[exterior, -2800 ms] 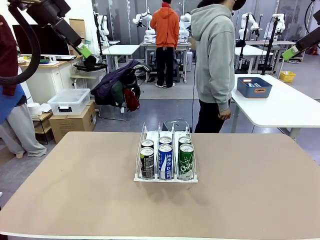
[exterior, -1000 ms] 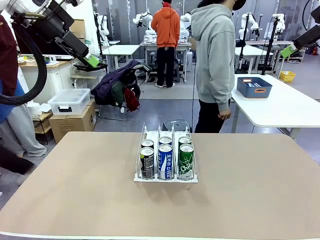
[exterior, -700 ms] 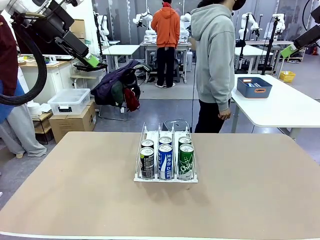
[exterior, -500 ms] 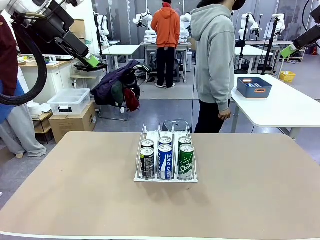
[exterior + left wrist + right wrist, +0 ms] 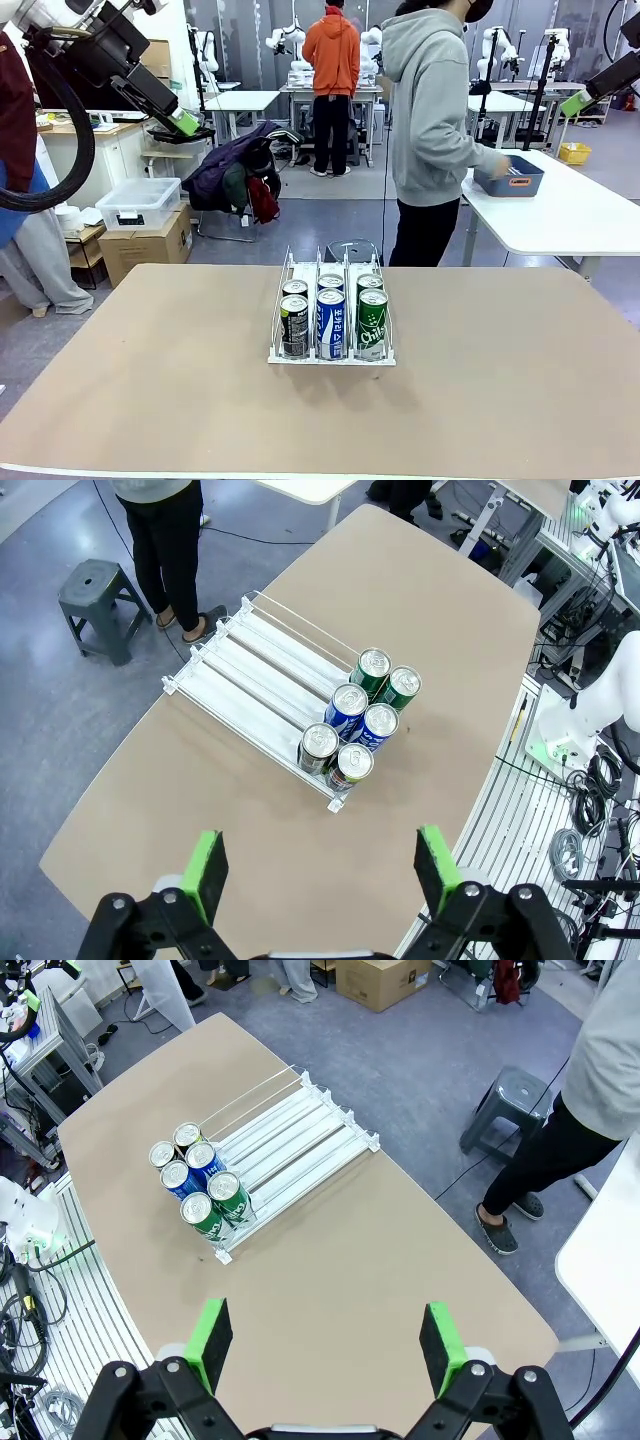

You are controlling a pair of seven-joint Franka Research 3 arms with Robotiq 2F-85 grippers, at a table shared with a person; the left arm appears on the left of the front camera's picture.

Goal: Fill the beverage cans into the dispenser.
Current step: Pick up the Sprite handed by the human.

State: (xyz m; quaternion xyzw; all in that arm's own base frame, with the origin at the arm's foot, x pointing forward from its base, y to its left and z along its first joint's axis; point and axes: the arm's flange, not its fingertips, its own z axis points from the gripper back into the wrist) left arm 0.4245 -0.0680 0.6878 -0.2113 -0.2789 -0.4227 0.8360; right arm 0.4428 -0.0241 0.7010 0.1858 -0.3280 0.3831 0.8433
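Observation:
The dispenser (image 5: 331,352), a clear three-lane rack on a white base, stands mid-table. Several beverage cans sit at its near end, two per lane: black (image 5: 294,326), blue-and-white (image 5: 331,323) and green (image 5: 372,322) in front. My left gripper (image 5: 180,120) hangs open, high at the upper left, far from the rack. My right gripper (image 5: 577,103) hangs open at the upper right. From above, the left gripper (image 5: 322,865) looks down on the dispenser (image 5: 258,668) and cans (image 5: 360,715). The right gripper (image 5: 326,1332) sees the dispenser (image 5: 295,1140) and cans (image 5: 196,1185). Both hold nothing.
A person in a grey hoodie (image 5: 430,110) stands beyond the far edge, one hand in a blue bin (image 5: 512,177) on the white side table (image 5: 570,215). A grey stool (image 5: 97,588) stands behind the tan table (image 5: 150,380).
The person's hand has gone from their side out to the blue bin. Since the earliest frame, the left arm has shifted slightly. The cans and the dispenser are unmoved.

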